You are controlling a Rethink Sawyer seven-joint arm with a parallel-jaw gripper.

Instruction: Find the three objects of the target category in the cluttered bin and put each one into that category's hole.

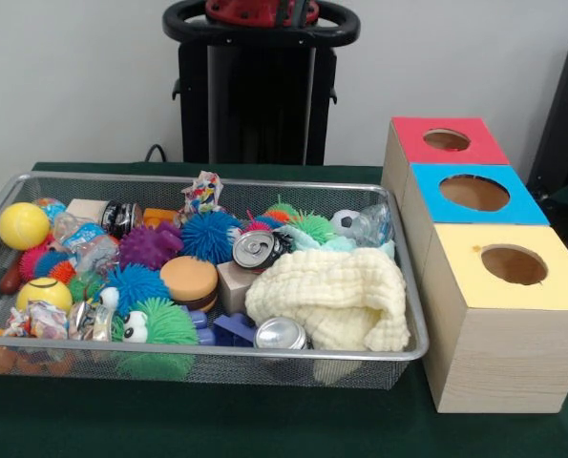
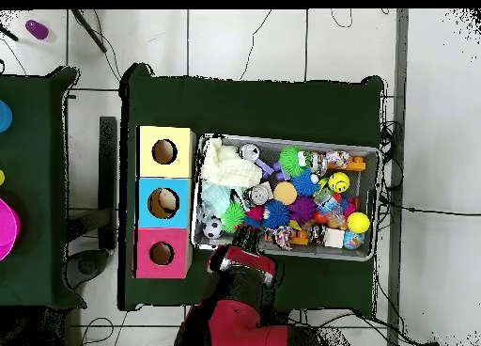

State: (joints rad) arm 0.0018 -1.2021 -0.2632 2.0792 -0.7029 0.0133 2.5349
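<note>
A wire mesh bin [image 1: 412,315] [image 2: 373,156] is packed with toys. Three drink cans show: one silver at the front [image 1: 282,334], one lying mid-bin [image 1: 256,249], one dark at the back left [image 1: 121,218]. Spiky balls in blue [image 1: 209,236], purple [image 1: 150,245] and green [image 1: 159,322] lie among them, with yellow balls [image 1: 23,225] at the left. A cream cloth [image 1: 331,296] [image 2: 221,168] covers the right part. Beside the bin stand three boxes with round holes: red [image 1: 412,138], blue [image 1: 431,196], yellow [image 1: 465,272]. The overhead view shows my gripper [image 2: 246,239], at the bin's near edge.
A small soccer ball [image 1: 345,221], a burger toy [image 1: 189,281] and a wooden block [image 1: 234,284] also lie in the bin. Green cloth covers the table [image 1: 264,420]. A second green table [image 2: 33,173] stands off to the left in the overhead view.
</note>
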